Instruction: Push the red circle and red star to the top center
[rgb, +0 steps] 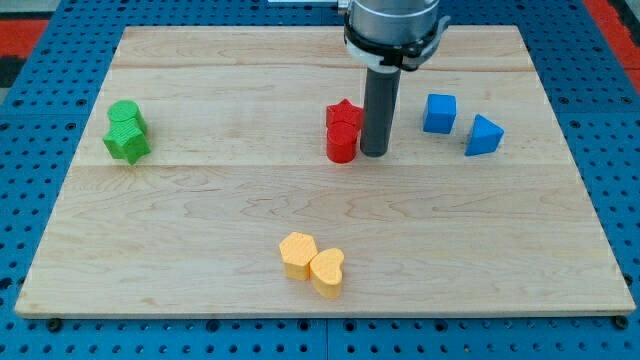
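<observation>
The red star (344, 114) and the red circle (341, 145) stand touching each other a little right of the board's middle, the star toward the view's top. My tip (374, 153) rests on the board just to the right of the red circle, close beside it; contact cannot be told. The rod rises from there to the arm's body at the view's top.
A green circle (126, 116) and green star (127, 143) sit together at the left. A blue cube (439, 113) and a blue triangular block (483, 135) lie at the right. A yellow block (298, 253) and a yellow heart (327, 272) sit near the bottom. The wooden board (200, 230) ends on all sides.
</observation>
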